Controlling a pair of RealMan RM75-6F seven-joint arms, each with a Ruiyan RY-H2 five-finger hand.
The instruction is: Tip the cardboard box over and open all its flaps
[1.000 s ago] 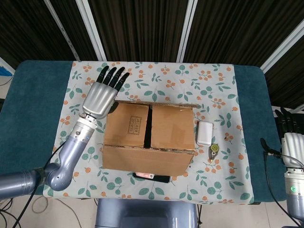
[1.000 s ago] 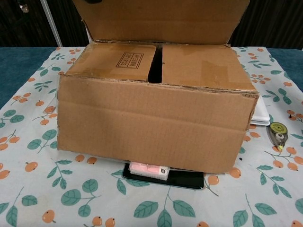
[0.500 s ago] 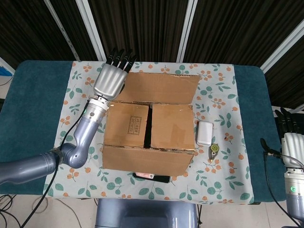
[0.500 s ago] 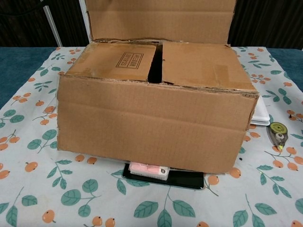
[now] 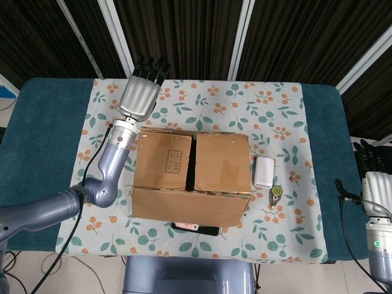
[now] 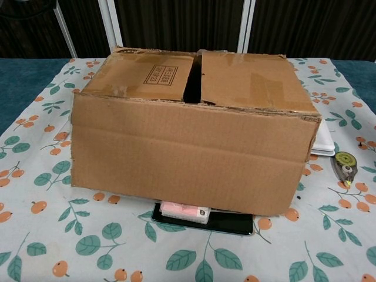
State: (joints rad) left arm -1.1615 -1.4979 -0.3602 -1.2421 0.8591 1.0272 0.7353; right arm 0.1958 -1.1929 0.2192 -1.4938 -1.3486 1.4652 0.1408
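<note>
- Left hand point(image 5: 140, 98) is stretched out flat over the tablecloth point(image 5: 202, 98), just past the far left corner of the cardboard box point(image 5: 191, 177). Fingers point(image 5: 150, 66) are straight and lying close side by side, pointing toward the far edge of the table. It's got nothing in it, and I can't tell if it's actually touching the box. It only shows up in the head view.
- Right hand point(image 5: 375, 184) is way off by the right edge of the frame, past the table's edge and well apart from the box. Only the back of it and the dark fingers point(image 5: 366, 152) show, pointing up; nothing seems to be in it, but how far they're spread isn't clear enough to call.
- The box sits in the middle of the floral cloth. Two top flaps lie folded flat with a dark gap running down between them; the left one carries a printed stamp point(image 6: 162, 74). The near long flap hangs down over the front face.
- Stuff around it: a white rectangular thing point(image 5: 264, 171) lies just beside the box's right side, with a small yellow-green tape dispenser point(image 6: 344, 165) a bit nearer the camera from there.
- Poking out from under the front edge of the box: a flat black slab point(image 6: 226, 222) with a pink-and-white item point(image 6: 183, 211) on top of it. The box hides the rest of both.
- The teal table point(image 5: 43, 141) shows on both sides of the cloth.
</note>
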